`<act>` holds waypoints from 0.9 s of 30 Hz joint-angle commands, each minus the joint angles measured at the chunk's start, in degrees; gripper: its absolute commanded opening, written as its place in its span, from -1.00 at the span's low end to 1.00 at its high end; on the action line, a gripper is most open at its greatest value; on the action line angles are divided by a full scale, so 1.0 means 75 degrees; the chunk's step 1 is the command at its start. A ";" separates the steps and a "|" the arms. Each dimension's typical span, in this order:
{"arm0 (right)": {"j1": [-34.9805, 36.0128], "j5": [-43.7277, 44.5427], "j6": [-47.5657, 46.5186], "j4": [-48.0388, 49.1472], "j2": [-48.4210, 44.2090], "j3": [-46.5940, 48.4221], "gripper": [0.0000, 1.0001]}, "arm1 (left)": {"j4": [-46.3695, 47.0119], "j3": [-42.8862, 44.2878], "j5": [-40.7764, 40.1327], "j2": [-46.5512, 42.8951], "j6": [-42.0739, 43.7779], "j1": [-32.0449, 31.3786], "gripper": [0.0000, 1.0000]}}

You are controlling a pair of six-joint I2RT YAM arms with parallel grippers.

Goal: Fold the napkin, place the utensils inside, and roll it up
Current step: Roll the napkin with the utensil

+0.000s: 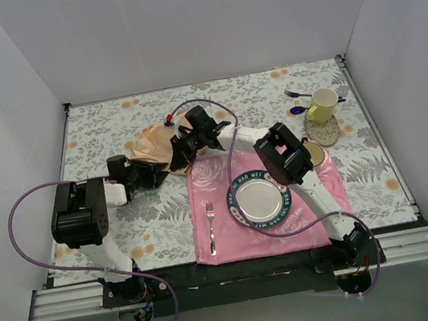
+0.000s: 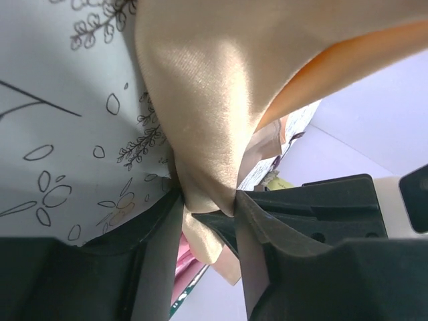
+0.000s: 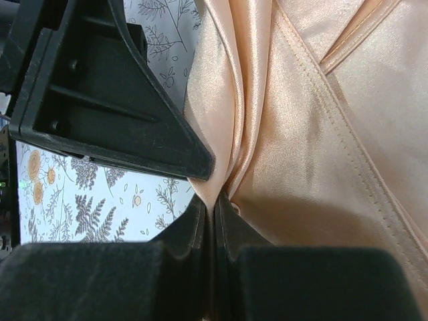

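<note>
Left claw (image 2: 208, 204) and right claw (image 3: 214, 200) both pinch the shiny peach-gold satin napkin (image 2: 214, 87) bunched between them; fold seems unfinished; filling, rolling remain.

On my counter (image 1: 150, 219): pink mat (image 1: 217, 178) carrying a plate (image 1: 238, 206), silver fork (image 1: 211, 228) just left of it. Far right: yellow mug (image 1: 322, 104) on a coaster (image 1: 325, 133), purple spoon and purple fork (image 1: 296, 94).

Bright, even light fell from overhead, and shadows were faint. Glare streaked the napkin (image 3: 301, 134) just beyond the right gripper (image 3: 214, 207), which showed dark and blurred.
</note>
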 commanded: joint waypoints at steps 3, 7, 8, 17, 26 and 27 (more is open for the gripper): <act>0.0195 0.0232 -0.0181 -0.0816 0.0217 -0.0305 -0.81 | 0.0363 -0.0384 -0.1106 0.0277 -0.0078 -0.0055 -0.46; 0.0300 0.0525 -0.0485 -0.1132 0.0100 -0.0223 -0.65 | 0.0061 -0.0325 -0.1223 0.0172 0.0226 -0.0055 -0.60; 0.0300 0.0583 -0.0579 -0.1226 0.0065 -0.0188 -0.61 | -0.0079 -0.0278 -0.1235 0.0068 0.0320 -0.0055 -0.68; 0.0429 0.1859 -0.1621 -0.2398 -0.0684 0.0373 -0.14 | -0.1932 0.0319 -0.1294 -0.0215 0.1129 -0.0055 -1.00; 0.1072 0.4165 -0.3132 -0.1780 -0.2078 -0.0935 0.46 | -0.3208 0.1022 -0.1189 -0.0074 0.1364 -0.0055 -1.00; 0.1155 0.4414 -0.3251 -0.1348 -0.2184 -0.1135 0.50 | -0.3302 0.1058 -0.1165 -0.0074 0.1317 -0.0043 -1.00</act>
